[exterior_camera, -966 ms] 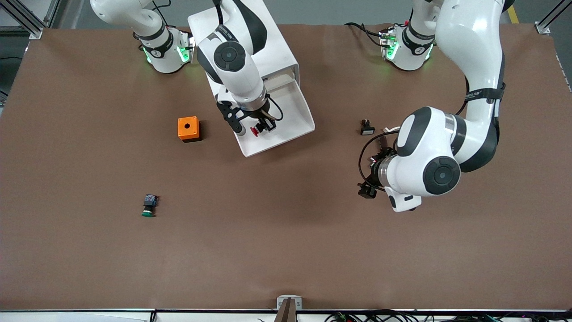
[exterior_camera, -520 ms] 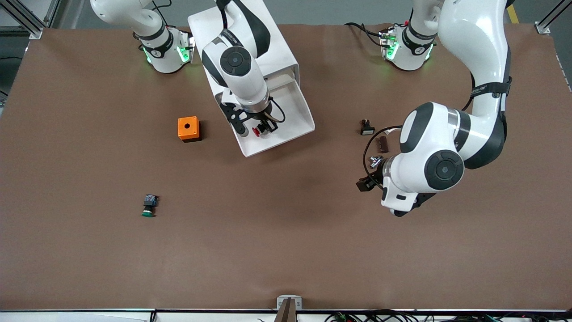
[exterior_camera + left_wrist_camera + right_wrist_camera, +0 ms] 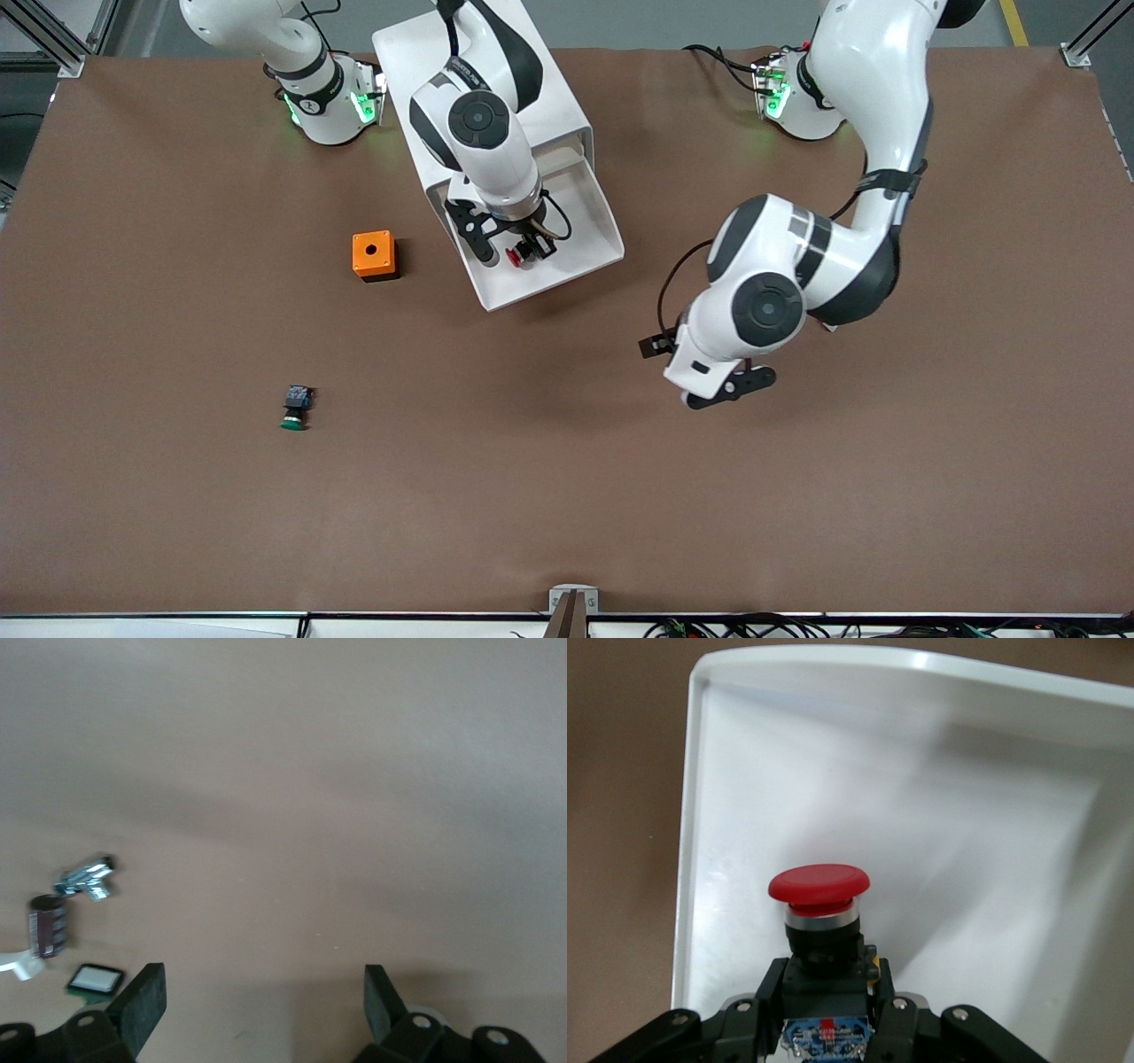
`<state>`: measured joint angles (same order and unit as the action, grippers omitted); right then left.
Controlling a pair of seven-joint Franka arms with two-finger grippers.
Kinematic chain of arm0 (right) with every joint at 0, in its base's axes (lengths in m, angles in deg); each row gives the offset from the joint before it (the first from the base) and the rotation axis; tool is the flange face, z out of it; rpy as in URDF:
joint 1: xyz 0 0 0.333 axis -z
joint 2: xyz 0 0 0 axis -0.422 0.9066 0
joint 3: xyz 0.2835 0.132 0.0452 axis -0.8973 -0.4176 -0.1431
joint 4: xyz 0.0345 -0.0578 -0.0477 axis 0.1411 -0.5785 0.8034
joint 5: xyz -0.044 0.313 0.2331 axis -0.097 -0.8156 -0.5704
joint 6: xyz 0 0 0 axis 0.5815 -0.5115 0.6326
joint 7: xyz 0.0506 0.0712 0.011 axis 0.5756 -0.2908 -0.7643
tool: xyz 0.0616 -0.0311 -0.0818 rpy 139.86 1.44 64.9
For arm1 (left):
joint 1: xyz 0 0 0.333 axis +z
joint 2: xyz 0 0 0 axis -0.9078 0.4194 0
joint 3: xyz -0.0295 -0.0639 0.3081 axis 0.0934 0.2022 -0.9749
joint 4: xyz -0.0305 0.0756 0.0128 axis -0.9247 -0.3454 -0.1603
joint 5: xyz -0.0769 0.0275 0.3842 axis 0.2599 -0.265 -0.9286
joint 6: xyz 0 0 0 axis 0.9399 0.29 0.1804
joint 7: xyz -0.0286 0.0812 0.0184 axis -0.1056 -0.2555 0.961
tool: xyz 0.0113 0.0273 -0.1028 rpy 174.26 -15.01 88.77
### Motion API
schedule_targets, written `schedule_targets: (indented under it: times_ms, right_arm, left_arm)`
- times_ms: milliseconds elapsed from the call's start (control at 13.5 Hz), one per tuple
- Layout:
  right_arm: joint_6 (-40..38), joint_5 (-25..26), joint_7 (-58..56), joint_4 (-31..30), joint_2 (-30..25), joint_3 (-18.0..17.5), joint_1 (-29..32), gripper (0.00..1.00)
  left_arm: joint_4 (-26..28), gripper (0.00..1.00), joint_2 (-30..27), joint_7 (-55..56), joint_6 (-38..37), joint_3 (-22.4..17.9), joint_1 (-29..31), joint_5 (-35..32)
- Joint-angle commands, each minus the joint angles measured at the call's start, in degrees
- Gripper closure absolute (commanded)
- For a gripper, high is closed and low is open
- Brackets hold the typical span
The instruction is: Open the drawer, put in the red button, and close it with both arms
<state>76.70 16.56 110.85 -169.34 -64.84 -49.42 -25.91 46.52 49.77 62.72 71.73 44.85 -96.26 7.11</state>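
Observation:
The white cabinet (image 3: 560,99) stands near the robots' bases with one white tray drawer (image 3: 586,217) pulled open toward the front camera. My right gripper (image 3: 521,251) is shut on the black-and-blue body of the red button (image 3: 512,257) and holds it just above the drawer's floor. In the right wrist view the red button (image 3: 819,885) sits cap-forward in my right gripper (image 3: 827,990) over the drawer (image 3: 974,806). My left gripper (image 3: 697,369) is open and empty over bare table, toward the left arm's end from the drawer. The left wrist view shows my left gripper (image 3: 264,1003) with its jaws wide apart.
An orange box with a round hole (image 3: 373,254) stands beside the drawer toward the right arm's end. A green-capped button (image 3: 295,409) lies nearer the front camera. The left wrist view shows a silver part (image 3: 87,877), a brown part (image 3: 47,925) and a white-faced piece (image 3: 96,978) on the table.
My left arm has swung toward the middle of the table, covering the small parts in the front view. My right gripper with the red button has shifted slightly farther over the drawer.

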Motion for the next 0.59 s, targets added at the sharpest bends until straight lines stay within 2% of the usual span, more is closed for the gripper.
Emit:
schedule_targets:
  times_ms: [0, 223, 371, 520]
  right_arm:
    - [-0.3, -0.5, -0.4, 1.4, 0.1, 0.8, -0.5, 0.0]
    - [-5.0, -0.5, -8.8, 5.2, -0.1, 1.0, 1.6, 0.0]
    - [-11.6, -0.4, -19.1, 9.3, -0.5, 1.2, 4.3, 0.0]
    - [-19.6, -0.4, -28.3, 14.2, -0.8, 1.2, 9.5, 0.0]
  left_arm:
    - [3.6, 0.01, -0.6, 0.5, 4.7, 0.4, -1.8, -0.1]
    - [5.4, 0.01, 0.5, 4.7, 9.0, 1.1, -4.0, 1.3]
    - [5.3, 0.0, 1.4, 9.1, 11.0, 1.1, -6.2, 1.7]
    - [5.5, 0.0, 2.0, 13.4, 11.5, 1.2, -8.7, 2.5]
